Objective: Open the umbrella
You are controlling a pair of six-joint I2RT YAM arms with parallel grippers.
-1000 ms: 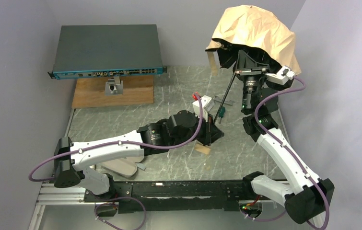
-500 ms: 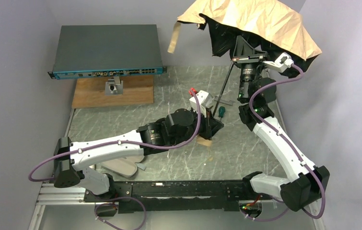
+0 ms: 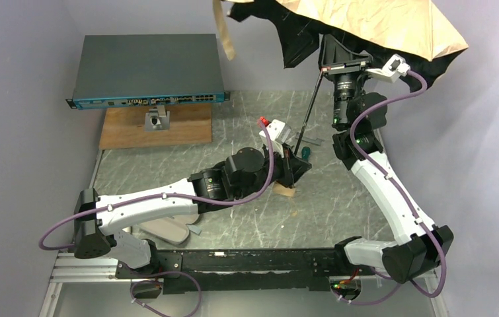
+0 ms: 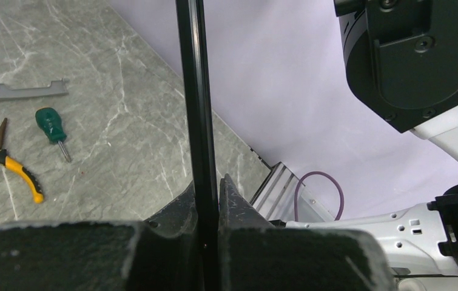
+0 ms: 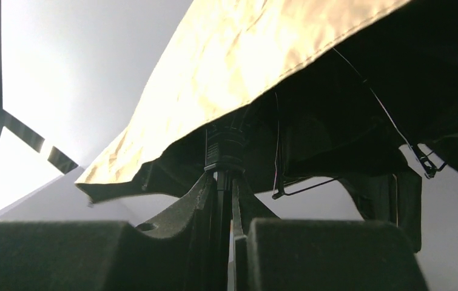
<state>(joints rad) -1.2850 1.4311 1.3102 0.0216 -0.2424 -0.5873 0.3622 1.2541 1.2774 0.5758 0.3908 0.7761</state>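
- Grey walls (image 3: pixel 22 99) are crowding the marble table (image 3: pixel 167 165) on three sides, so you are working with little room for a spreading canopy; be watching the right-hand wall.
- You are holding the umbrella (image 3: pixel 379 26) high over the far right corner, its tan canopy partly spread and its strap (image 3: pixel 222 33) dangling free.
- Your right gripper (image 5: pixel 223 182) is pinching the black shaft (image 4: pixel 197 91) just beneath the runner (image 5: pixel 223 148); be pushing straight along the shaft until, by my judgement, the runner is latching.
- Your left gripper (image 4: pixel 208 185) is clamping narrowly on the shaft toward its lower end, well above the table; be anchoring it there without twisting.
- Below it a green screwdriver (image 4: pixel 53 124) and pliers (image 4: pixel 8 160) are lying on the table; be steering clear of both.
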